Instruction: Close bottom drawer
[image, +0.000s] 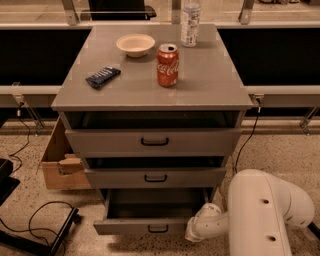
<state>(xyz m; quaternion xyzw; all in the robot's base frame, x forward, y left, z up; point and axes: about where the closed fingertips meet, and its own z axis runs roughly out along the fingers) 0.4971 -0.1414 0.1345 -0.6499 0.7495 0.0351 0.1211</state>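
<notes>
Below the front edge of the worktop (210, 75), the bottom drawer (127, 227) stands partly pulled out. We see the claw (196, 231) at the right end of the drawer's front, probably set there to push it in. We cannot tell whether the claw is open or closed.

Matt metal bottom drawer (125, 227), gripper (195, 232) beside

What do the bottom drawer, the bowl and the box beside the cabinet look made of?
Bottom drawer: likely painted metal, matte grey, thin flat walls. Bowl: pale, matte, maybe paper or plastic; unclear. Box: brown cardboard, folded flaps. The gripper sits at the drawer's right front corner, its shell smooth white, probably plastic.
</notes>
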